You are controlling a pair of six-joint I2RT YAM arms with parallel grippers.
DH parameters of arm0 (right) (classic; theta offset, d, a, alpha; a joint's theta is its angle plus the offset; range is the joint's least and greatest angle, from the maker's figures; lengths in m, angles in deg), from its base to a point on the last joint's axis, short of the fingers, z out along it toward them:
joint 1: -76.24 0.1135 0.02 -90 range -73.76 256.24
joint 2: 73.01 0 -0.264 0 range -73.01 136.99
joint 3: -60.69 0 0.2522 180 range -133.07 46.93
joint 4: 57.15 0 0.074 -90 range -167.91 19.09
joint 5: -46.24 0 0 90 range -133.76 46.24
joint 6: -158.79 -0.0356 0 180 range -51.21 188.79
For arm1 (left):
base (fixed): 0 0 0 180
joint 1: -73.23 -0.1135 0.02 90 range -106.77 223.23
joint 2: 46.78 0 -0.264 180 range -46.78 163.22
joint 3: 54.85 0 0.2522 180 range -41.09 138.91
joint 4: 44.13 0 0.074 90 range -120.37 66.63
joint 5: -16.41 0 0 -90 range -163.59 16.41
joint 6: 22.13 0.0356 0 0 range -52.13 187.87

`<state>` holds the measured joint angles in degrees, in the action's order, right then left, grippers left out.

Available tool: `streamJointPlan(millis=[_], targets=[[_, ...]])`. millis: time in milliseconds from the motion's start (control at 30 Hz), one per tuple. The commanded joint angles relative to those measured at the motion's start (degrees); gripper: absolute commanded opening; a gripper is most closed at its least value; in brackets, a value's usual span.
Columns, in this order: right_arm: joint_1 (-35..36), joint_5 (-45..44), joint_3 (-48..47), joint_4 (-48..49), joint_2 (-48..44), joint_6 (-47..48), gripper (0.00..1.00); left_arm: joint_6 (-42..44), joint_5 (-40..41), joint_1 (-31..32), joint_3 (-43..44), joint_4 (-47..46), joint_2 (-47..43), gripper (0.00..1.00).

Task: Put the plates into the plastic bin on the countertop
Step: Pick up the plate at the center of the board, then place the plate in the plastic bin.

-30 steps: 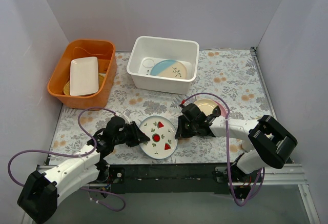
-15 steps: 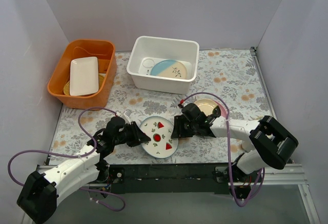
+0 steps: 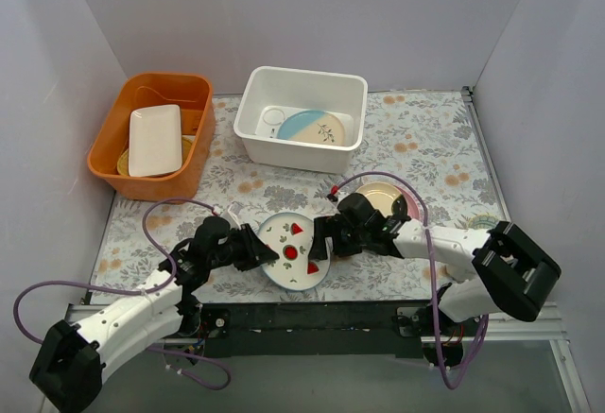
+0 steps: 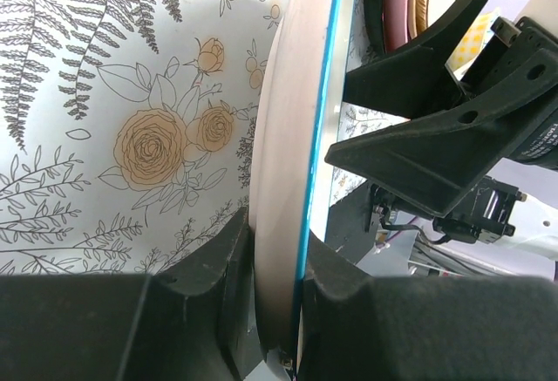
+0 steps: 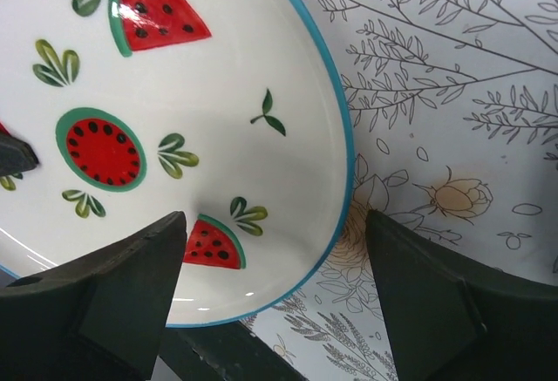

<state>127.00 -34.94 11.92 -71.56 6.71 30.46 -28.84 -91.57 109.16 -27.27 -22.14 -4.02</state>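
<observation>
Bare countertop (image 3: 269, 189) strip between watermelon plate (image 3: 291, 252) and plastic bin (image 3: 295, 156) wall.

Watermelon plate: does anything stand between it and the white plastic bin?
Nothing visible does; only bare fern-printed countertop lies between the white watermelon-slice plate and the white rectangular plastic bin, which already holds a cream-and-blue plate.

An orange tub (image 3: 107, 139) is seen at the far left corner. A rectangular white dish (image 3: 155, 139) is laid inside it, lengthwise. Pale lilac walls (image 3: 378, 16) are seen behind.
</observation>
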Motion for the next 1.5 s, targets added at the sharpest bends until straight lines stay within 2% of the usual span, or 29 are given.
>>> streamJointPlan(millis=[0, 133, 233, 500, 700, 1467], targets=[[0.3, -1.88, 1.87, -4.02, -1.85, 1.41, 0.91, -0.76, -0.04, 0.29, 2.87, -2.44, -3.74, 0.0], [0.3, 0.67, 2.83, 0.11, -7.98, 0.01, 0.94, -0.59, 0.49, 0.29, 3.23, -0.94, -4.53, 0.0], [0.3, 0.06, 1.53, -0.4, -11.94, 0.0, 0.97, -0.68, 0.92, 0.29, 3.31, -0.06, -5.67, 0.0], [0.3, -5.82, 0.55, -3.13, -24.33, 0.79, 0.98, -0.41, 1.89, 0.29, 4.98, 1.7, -6.38, 0.0], [0.3, -12.77, 0.99, -6.2, -32.16, 1.24, 0.98, 1.34, 2.16, 0.29, 9.72, 2.4, -3.92, 0.0], [0.21, -15.59, 1.43, -8.32, -37.27, 1.94, 0.98, 10.83, 5.32, 0.2, 38.02, 5.39, 16.11, 0.0]])
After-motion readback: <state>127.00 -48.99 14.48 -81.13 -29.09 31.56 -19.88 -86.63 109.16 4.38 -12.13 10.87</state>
